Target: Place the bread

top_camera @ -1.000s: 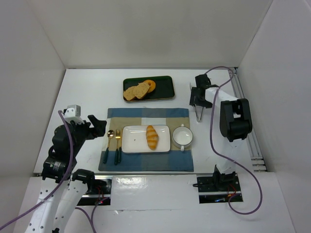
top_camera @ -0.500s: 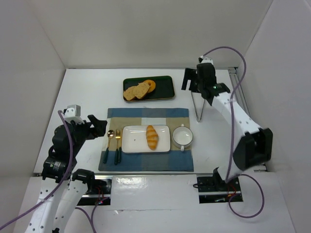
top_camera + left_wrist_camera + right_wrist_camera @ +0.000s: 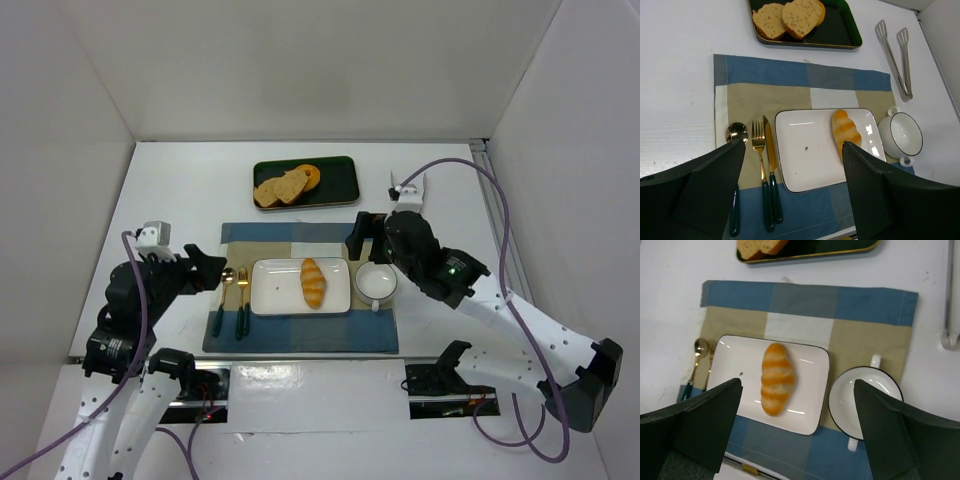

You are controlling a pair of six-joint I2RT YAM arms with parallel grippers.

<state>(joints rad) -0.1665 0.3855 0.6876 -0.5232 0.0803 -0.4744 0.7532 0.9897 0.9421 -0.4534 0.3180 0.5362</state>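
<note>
The bread (image 3: 313, 282) is a golden-yellow ridged roll lying crosswise on the right half of a white rectangular plate (image 3: 275, 287). It shows in the left wrist view (image 3: 846, 129) and the right wrist view (image 3: 776, 378). My left gripper (image 3: 205, 265) is open and empty, left of the placemat, its jaws (image 3: 793, 146) framing the plate from the left side. My right gripper (image 3: 365, 240) is open and empty, high above the plate's right edge and the bowl; its jaws (image 3: 798, 385) stand wide apart right of the bread without touching it.
A white bowl (image 3: 376, 282) sits right of the plate on a blue-and-tan placemat (image 3: 300, 335). A spoon, fork and knife (image 3: 235, 295) lie left of the plate. A dark tray (image 3: 340, 185) with toast slices is behind. Metal tongs (image 3: 897, 55) lie at the back right.
My right arm swung from the back right near the tongs forward to above the bowl and plate. The bread stayed on the plate. The left gripper barely shifted.
</note>
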